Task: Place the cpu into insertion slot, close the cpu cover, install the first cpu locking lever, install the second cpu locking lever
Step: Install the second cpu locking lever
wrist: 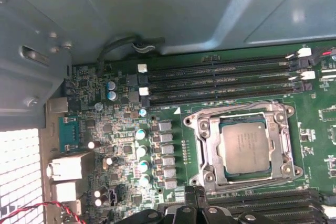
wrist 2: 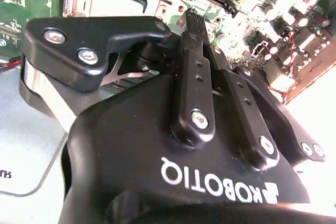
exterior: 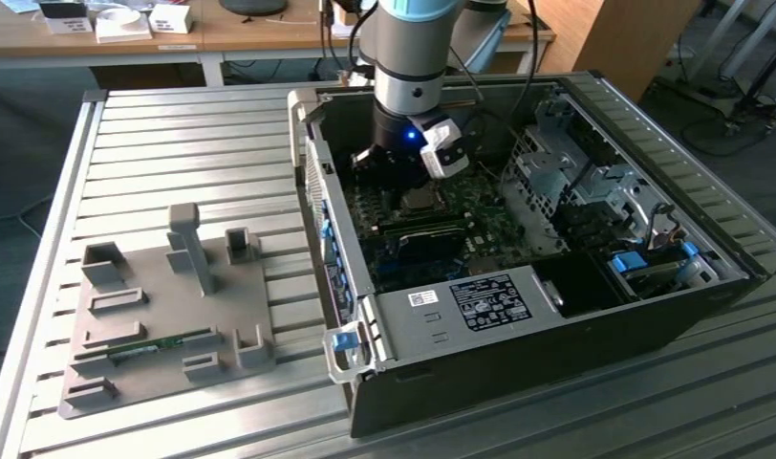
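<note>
Already the cpu (wrist: 245, 148) sits in the insertion slot (wrist: 207, 153) at the first wrist view's lower right, under the closed-up, empty-looking hand (wrist 2: 191, 17), so levers seem due.

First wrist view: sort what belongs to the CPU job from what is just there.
Job:
cpu, seated in the insertion slot
cpu cover, closed around it
gripper

Just there:
memory slots
capacitors
rear ports

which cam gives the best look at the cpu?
First wrist view: the cpu lies fully visible, seen from above, inside the silvery frame. In the exterior view it is a small patch below the arm; in the second wrist view the gripper covers most of it.
</note>
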`<state>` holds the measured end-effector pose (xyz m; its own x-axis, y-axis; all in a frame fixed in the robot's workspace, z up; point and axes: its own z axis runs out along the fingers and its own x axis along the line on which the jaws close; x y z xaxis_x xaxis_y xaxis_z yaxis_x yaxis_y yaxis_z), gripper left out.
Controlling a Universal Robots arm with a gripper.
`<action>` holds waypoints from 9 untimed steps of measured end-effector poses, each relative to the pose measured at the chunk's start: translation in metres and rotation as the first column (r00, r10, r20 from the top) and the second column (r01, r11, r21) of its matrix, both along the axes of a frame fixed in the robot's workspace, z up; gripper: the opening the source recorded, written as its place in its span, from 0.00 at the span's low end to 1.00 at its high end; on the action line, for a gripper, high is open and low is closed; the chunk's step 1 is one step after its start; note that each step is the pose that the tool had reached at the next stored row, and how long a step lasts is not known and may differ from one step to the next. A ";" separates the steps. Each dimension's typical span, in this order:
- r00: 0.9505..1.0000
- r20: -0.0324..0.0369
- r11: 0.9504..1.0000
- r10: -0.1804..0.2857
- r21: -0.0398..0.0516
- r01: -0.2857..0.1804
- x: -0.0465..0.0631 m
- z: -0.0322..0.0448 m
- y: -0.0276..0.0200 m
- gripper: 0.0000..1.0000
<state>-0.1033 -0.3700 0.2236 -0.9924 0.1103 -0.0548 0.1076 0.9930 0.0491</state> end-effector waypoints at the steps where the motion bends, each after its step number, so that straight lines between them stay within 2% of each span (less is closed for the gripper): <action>1: 1.000 0.000 1.000 0.000 0.000 0.000 0.000 0.0000 0.0000 0.11; 9: 1.000 0.000 1.000 0.002 -0.001 -0.002 0.001 0.0001 0.0002 0.11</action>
